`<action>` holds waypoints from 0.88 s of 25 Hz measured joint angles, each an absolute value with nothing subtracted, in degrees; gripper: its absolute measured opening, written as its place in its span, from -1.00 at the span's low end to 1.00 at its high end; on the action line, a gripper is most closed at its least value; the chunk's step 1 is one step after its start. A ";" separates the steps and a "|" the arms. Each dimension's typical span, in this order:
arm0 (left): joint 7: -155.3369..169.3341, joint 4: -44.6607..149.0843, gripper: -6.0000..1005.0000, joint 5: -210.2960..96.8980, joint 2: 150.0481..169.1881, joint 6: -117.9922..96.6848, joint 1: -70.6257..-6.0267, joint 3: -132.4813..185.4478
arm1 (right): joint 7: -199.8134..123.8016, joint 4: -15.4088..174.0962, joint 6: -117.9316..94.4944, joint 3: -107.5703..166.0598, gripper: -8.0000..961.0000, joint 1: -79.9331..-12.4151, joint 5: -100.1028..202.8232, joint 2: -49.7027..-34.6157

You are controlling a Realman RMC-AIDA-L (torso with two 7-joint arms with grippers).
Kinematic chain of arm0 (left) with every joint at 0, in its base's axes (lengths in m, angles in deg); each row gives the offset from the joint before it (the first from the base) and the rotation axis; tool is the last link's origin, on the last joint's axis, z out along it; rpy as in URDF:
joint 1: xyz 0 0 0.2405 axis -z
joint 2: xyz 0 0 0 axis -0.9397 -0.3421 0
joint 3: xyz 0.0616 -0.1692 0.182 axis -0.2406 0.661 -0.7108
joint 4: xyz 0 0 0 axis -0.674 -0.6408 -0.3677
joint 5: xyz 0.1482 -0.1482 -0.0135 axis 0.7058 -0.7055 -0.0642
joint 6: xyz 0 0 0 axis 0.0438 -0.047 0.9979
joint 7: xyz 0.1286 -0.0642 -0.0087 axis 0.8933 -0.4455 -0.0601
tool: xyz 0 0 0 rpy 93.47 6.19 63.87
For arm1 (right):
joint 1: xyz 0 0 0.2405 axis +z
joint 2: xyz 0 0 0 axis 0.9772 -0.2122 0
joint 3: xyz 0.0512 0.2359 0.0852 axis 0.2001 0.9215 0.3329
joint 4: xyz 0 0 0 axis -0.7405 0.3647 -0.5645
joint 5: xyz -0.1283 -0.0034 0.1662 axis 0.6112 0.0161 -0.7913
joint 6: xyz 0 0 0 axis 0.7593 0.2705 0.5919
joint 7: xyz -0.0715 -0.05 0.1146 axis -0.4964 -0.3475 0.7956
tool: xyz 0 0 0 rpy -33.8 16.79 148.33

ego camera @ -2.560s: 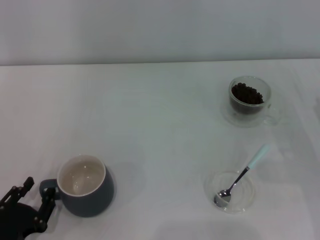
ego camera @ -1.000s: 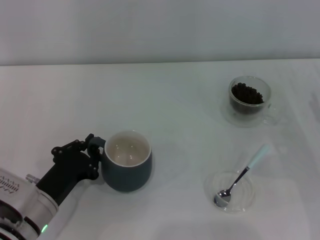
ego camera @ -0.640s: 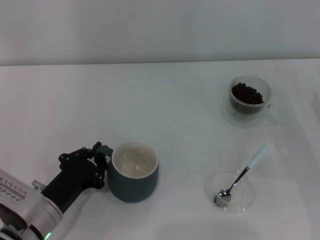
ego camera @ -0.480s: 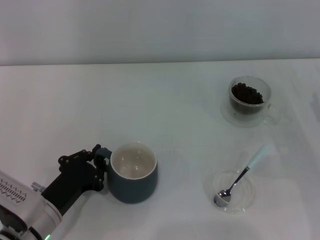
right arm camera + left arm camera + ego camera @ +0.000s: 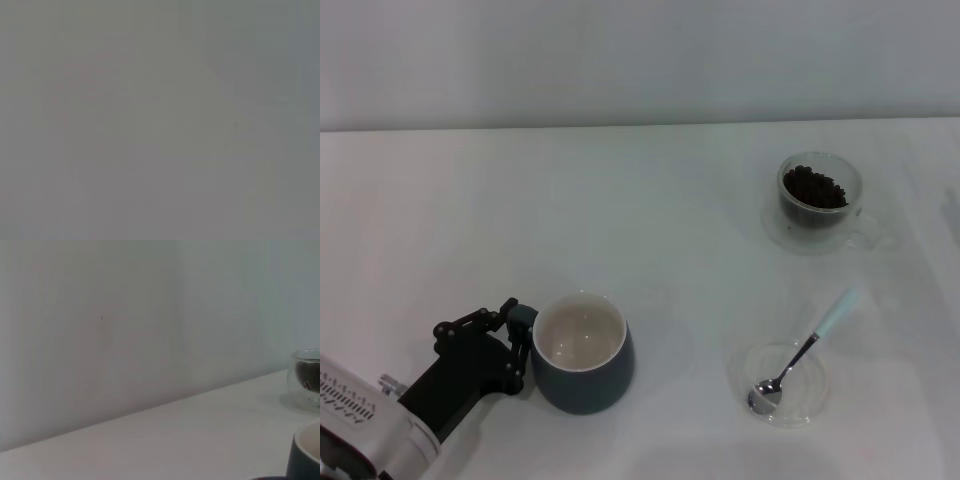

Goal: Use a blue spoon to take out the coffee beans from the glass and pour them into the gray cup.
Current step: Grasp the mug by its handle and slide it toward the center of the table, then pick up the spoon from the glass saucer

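Our left gripper (image 5: pixel 516 338), a black linkage-fingered claw on a silver-grey forearm, sits low at the near left of the white table (image 5: pixel 620 220), and we have it clamped narrow on the loop handle of the squat, rounded dark blue-gray cup (image 5: pixel 582 352). The fingers close around the handle on the cup's left side. The cup stands upright on the table with its cream-white inside bare. From our left wrist view only a sliver of the cup's rim (image 5: pixel 306 452) shows at the edge.

Well apart to the right, near the front edge, we see a flat, clear round glass dish (image 5: pixel 780 382). The small teaspoon with the shiny metal bowl and pale light-blue handle (image 5: pixel 803 353) lies in it: its bowl rests on the dish and its handle leans out over the rim, pointing away and to the right.

Farther back on the right stands the small clear glass cup (image 5: pixel 819 203) with a side handle and a saucer-like base, upright. It holds a heap of dark brown, nearly black coffee beans (image 5: pixel 815 188), reaching near its rim. The same glass also shows in our left wrist view (image 5: pixel 307 375).

Our right gripper appears in none of our views, and the right wrist view shows only a flat grey.
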State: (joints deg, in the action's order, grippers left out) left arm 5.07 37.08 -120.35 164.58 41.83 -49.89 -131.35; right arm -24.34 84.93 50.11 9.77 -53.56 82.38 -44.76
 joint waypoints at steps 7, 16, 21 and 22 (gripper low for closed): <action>5.33 37.05 -0.48 -120.35 164.37 42.72 -52.40 -131.09 | -24.14 85.05 50.17 9.89 0.59 -53.58 82.52 -44.76; 5.98 37.63 0.06 -120.53 164.17 50.27 -57.64 -131.19 | -20.56 85.07 50.69 9.02 0.59 -53.33 82.77 -44.76; 6.00 37.71 0.44 -120.96 164.15 53.69 -60.83 -131.03 | -4.19 81.23 50.82 4.06 0.59 -56.09 83.64 -44.16; 5.99 37.72 0.47 -121.54 164.18 54.94 -61.72 -130.84 | 0.62 79.42 50.73 1.99 0.59 -57.33 84.09 -43.77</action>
